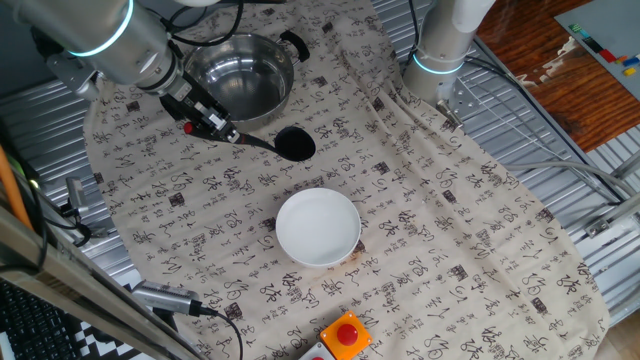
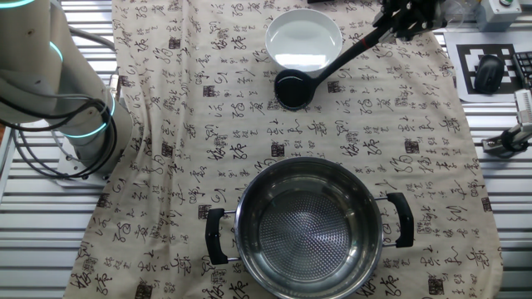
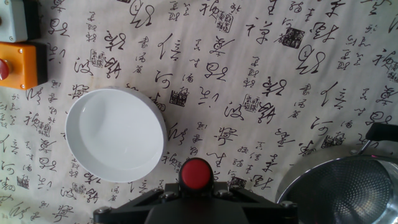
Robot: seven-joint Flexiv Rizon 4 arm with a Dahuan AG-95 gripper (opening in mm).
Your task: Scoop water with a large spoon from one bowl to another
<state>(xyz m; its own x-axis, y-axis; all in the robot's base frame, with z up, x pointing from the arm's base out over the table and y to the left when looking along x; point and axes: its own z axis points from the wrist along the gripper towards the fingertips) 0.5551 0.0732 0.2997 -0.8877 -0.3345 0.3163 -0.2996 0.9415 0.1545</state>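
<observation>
On the calligraphy-printed cloth (image 1: 450,250) in one fixed view, you see the white bowl (image 1: 318,227) near the front middle, with the steel pot (image 1: 240,76) well apart from it at the back. Your gripper (image 1: 208,120) is clamped on the handle of the black ladle (image 1: 270,143); its cup lies between the two vessels, over the cloth and outside both. A red button on an orange box (image 1: 347,334) sits at the front edge, and a second arm's base (image 1: 445,50) stands at the back right

From the other fixed view, the steel pot (image 2: 309,228) fills the foreground, black handles out to either side, its patterned bottom showing. The white bowl (image 2: 303,39) is at the far end. The ladle (image 2: 320,73) slants from the gripper (image 2: 405,18) at top right down to its round cup, which is just beside the bowl's near rim, not inside it

In the hand view, you look straight down past the ladle's red end (image 3: 196,173), held between the dark fingers (image 3: 134,208) at the bottom edge. The white bowl (image 3: 115,134) is to the left, the steel pot (image 3: 345,190) at the bottom right corner, the orange box (image 3: 25,63) at the left edge
</observation>
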